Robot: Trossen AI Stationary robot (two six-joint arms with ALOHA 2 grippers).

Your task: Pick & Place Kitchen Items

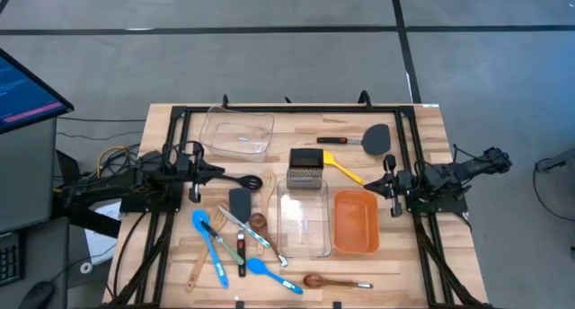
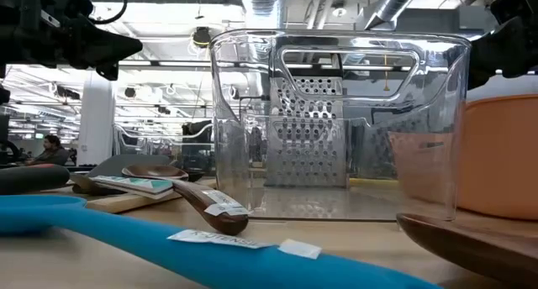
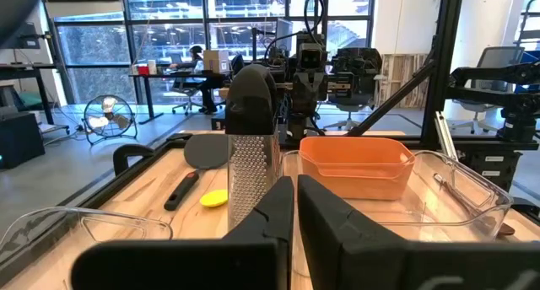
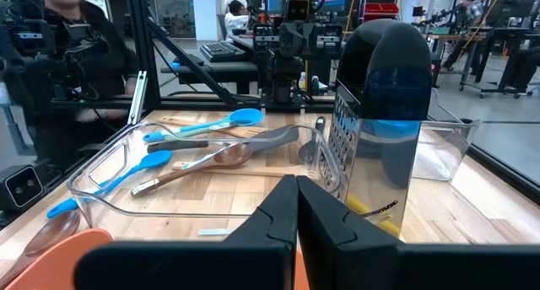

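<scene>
From above, the left tool (image 1: 218, 172) sits at the left side of the wooden surface (image 1: 422, 147), fingers together and holding nothing. The right tool (image 1: 388, 179) waits at the right side, likewise closed and empty. The grater (image 1: 305, 169) stands mid-surface, touching the far end of a clear bin (image 1: 303, 224); an orange bin (image 1: 356, 222) lies just beside that one, and another clear bin (image 1: 237, 133) sits near the far left. Blue spoons (image 1: 208, 246), wooden spoons (image 1: 316, 280) and knives (image 1: 252, 234) are scattered in front of the left arm; a yellow spoon (image 1: 341, 169) and a black turner (image 1: 373, 140) lie beyond the grater.

At surface level, the grater (image 2: 307, 133) shows through the clear bin (image 2: 420, 138), with a blue spoon (image 2: 168, 234) nearest.

The left wrist sees its tool (image 3: 295, 207) shut, facing the grater (image 3: 251, 147).

The right wrist sees its tool (image 4: 296, 207) shut, the grater (image 4: 375, 130) just ahead.
</scene>
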